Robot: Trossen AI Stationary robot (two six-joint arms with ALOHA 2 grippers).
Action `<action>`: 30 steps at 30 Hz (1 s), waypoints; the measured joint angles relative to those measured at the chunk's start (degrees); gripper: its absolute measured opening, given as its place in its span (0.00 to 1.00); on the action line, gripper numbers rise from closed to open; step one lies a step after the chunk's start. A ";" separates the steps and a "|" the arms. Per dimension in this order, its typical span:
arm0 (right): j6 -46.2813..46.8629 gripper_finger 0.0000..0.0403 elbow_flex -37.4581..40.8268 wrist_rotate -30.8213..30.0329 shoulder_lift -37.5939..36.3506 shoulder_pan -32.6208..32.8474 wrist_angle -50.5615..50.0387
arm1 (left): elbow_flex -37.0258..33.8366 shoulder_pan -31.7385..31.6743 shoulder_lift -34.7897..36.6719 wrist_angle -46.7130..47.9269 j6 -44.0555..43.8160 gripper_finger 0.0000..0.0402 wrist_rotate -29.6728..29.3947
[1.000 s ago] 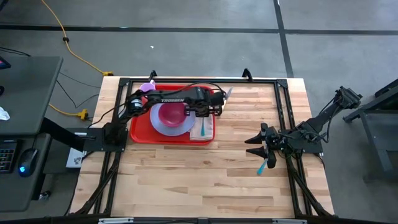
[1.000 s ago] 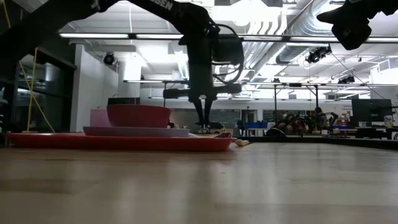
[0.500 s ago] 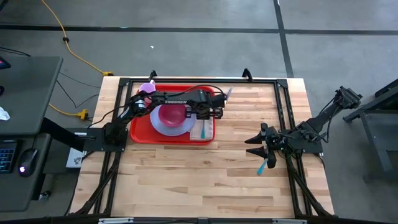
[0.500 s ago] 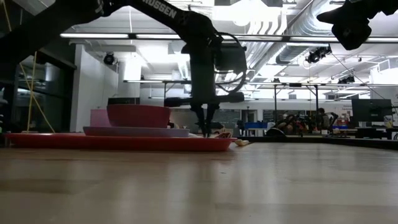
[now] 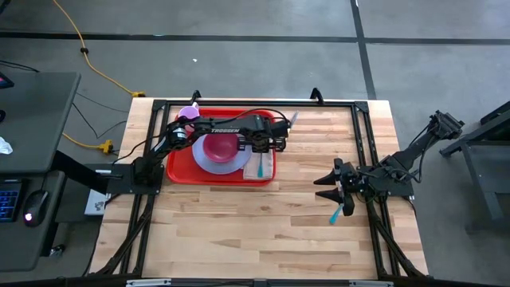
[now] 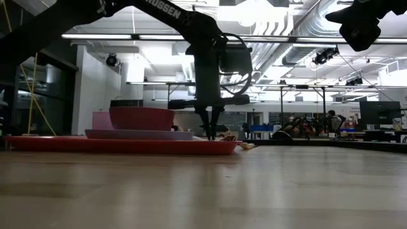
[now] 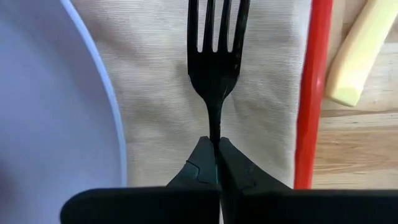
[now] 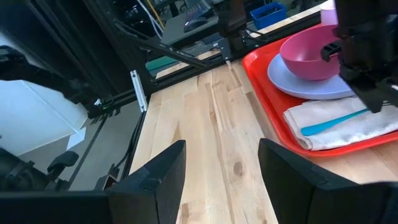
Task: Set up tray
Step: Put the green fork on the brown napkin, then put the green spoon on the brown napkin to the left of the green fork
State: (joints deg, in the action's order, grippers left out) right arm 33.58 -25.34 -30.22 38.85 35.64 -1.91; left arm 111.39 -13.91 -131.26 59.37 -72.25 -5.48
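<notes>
The red tray (image 5: 179,163) lies at the table's far left and carries a lavender plate (image 5: 203,158) with a magenta bowl (image 5: 221,146). A beige napkin (image 7: 155,93) with a teal utensil (image 8: 333,122) lies at the tray's right end. My left gripper (image 5: 269,145) points down over the napkin, shut on a black fork (image 7: 216,56). The fork's tines lie between the plate's rim (image 7: 115,106) and the tray's rim (image 7: 314,93). My right gripper (image 8: 222,149) waits open at the table's right side, with nothing between its fingers. My left gripper pinches the fork's thin neck (image 7: 216,132), just behind the tines, between its two fingertips. The fingers come from above, pointing down. The fork lies level over the napkin; the rest of its handle is hidden under the gripper. Whether it rests on the cloth, I cannot tell.
A pale lavender cup (image 5: 188,112) stands at the tray's far left corner. A cream-coloured stick (image 7: 354,56) lies on the wood just past the tray's right rim. Bare wood stretches across the near half of the table (image 5: 255,231). A small teal piece (image 5: 335,214) shows beside the right arm.
My left gripper has sunk a little toward the napkin with the fork, staying shut, and has then kept still.
</notes>
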 joint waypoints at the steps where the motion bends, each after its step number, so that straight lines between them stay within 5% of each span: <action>1: -0.01 0.45 0.00 0.42 0.00 0.00 0.00 | 0.00 0.00 0.00 -0.10 0.00 0.05 0.00; 17: -0.01 0.45 -0.01 2.29 0.00 0.00 0.00 | 0.00 0.02 0.00 -0.04 0.00 0.06 0.84; 30: -0.13 0.45 -0.02 2.32 0.00 0.00 0.00 | 0.00 0.02 0.02 -1.12 0.00 0.25 0.92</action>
State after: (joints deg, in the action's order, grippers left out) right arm 33.45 -25.36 -27.90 38.85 35.64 -1.91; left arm 111.39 -13.89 -131.24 58.25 -72.25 -4.56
